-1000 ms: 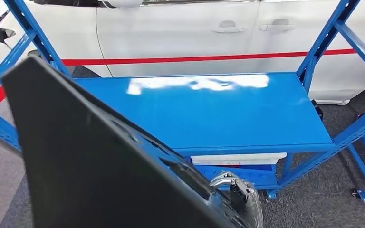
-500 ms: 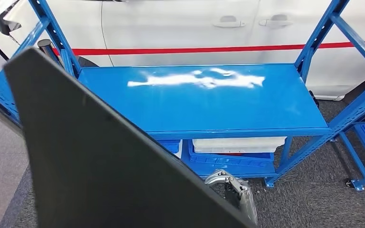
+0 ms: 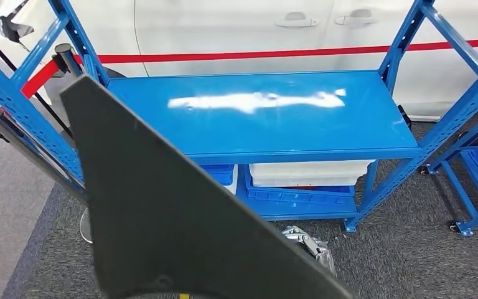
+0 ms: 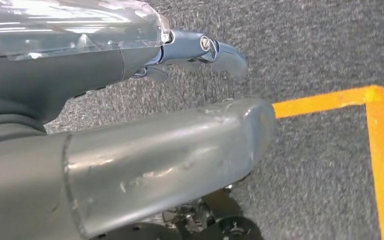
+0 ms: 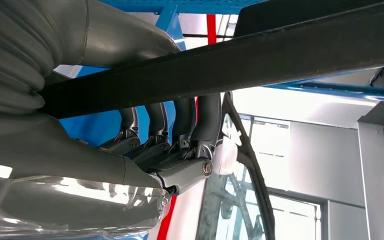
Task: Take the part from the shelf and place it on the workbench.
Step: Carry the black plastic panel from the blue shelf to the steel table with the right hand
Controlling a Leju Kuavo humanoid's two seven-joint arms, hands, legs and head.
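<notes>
The large dark part is held clear of the shelf, clamped along its edge between the thumb and fingers of the right hand; the left hand hangs over the carpet with nothing in it, fingers extended. Across the last second the whole view has swung and the panel sits lower, so the robot is judged to be backing off. Beyond, the blue shelf stands bare before a white car; placement remains.

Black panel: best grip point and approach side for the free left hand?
Probably the panel's left straight edge, approached from the robot's left. It is a thin flat sheet held tilted, so its edges suit pinching. The right hand already grips the opposite edge; the left hand hangs over carpet.
</notes>
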